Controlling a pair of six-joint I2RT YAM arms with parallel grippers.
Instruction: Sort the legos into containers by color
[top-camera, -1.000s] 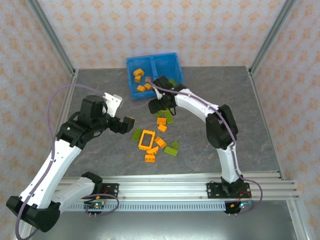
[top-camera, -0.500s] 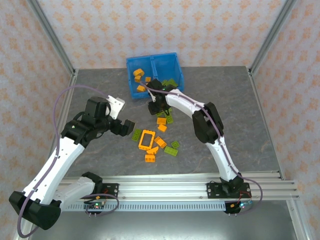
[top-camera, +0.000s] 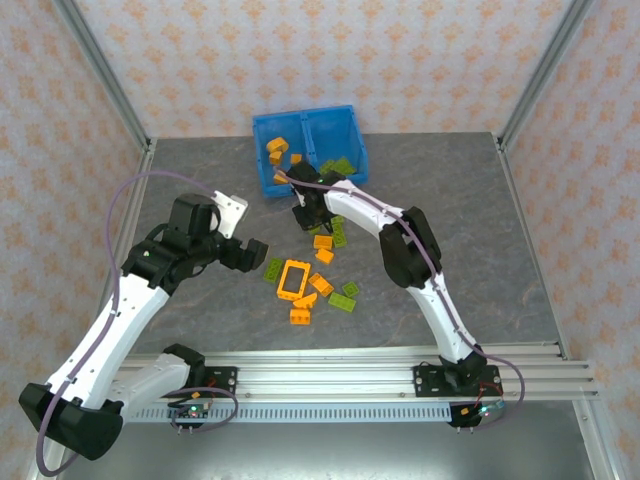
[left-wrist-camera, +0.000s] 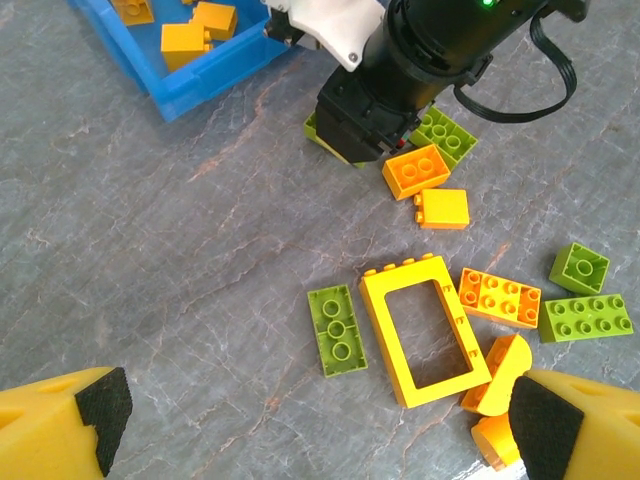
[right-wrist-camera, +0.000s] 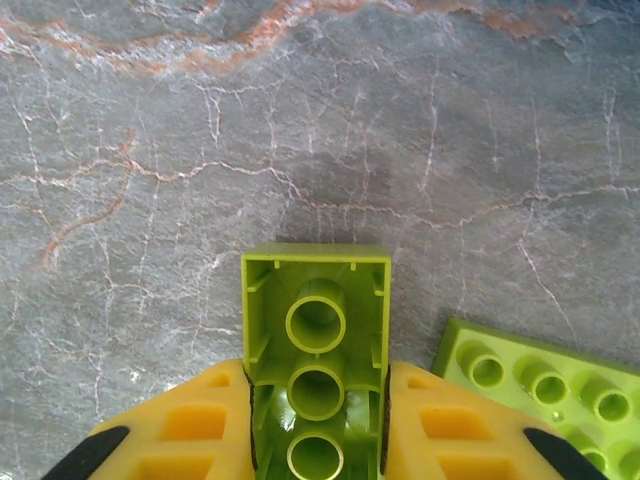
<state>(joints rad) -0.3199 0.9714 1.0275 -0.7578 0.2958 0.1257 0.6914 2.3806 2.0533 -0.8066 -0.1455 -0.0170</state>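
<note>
While the right arm (top-camera: 395, 225) stretches toward the bright blue rectangular plastic bin (top-camera: 262, 140) at the far side of the grey marbled table (top-camera: 470, 200), the right jaws are clamped on a small lime green plastic brick (right-wrist-camera: 316, 300), with the two yellow fingers (right-wrist-camera: 190, 430) pressing its long sides. The brick is hollow side up with three round tubes showing, low over the table just in front of the bin's near wall. Whether it rests on the surface or hangs a touch above it I cannot tell. Just beside it lies a flat lime green studded piece (right-wrist-camera: 540, 385). Inside the bin, orange bricks (top-camera: 277, 148) lie in the left compartment and lime green ones (top-camera: 340, 166) in the right, with a central divider (top-camera: 303, 135) between them. More legos are scattered on the table nearer the arms. There is a large orange rectangular frame piece (left-wrist-camera: 403, 279), an upturned lime green brick (left-wrist-camera: 337, 328) just to its left and an orange studded brick (left-wrist-camera: 498, 297) just beside its right edge. Two more green bricks (left-wrist-camera: 588, 317) lie beyond that, and a pair of small orange bricks (left-wrist-camera: 417, 170) sits close to the clamped brick. The left arm (top-camera: 130, 290) hangs above the table to the left of this scatter, and the left jaws stand wide apart, their yellow tips (left-wrist-camera: 50, 430) faced with black pads.
</note>
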